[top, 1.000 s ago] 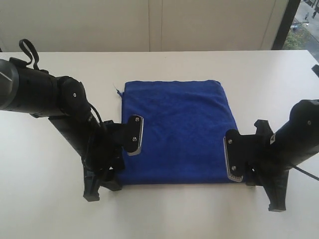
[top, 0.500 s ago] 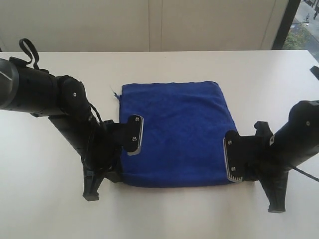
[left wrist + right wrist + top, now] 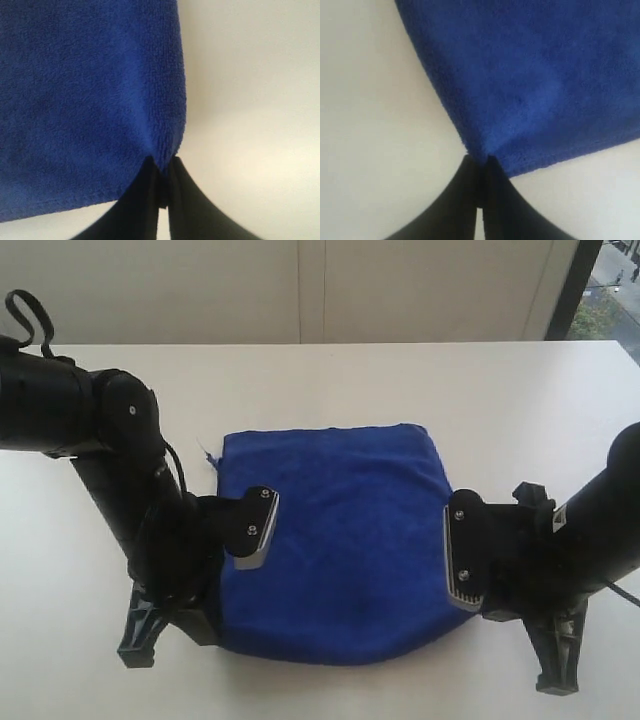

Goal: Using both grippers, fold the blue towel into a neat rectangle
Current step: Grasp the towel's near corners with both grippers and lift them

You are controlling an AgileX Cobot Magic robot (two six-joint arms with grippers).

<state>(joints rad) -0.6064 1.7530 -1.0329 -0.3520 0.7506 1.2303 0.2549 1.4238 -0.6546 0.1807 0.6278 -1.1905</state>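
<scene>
Pinching both near corners of the towel (image 3: pixel 340 540). Left gripper (image 3: pixel 161 167): fingers pressed together on the corner at the towel's 7 o'clock, with cloth wedged between the tips in the left wrist view. Right gripper (image 3: pixel 480 165): same, clamped on the 5 o'clock corner.

The towel sits mid-table (image 3: pixel 500 390) and looks roughly square. Its far edge at 12 o'clock lies flat on the surface. Its near edge at 6 o'clock bows outward between the two grips. A small pale tag (image 3: pixel 208 454) pokes out at the 11 o'clock corner.

Left arm (image 3: pixel 90 430) comes in from 9 o'clock, elbow bent, wrist pitched steeply down. Right arm (image 3: pixel 610 530) comes in from 3 o'clock, lower, wrist angled down and inward.
</scene>
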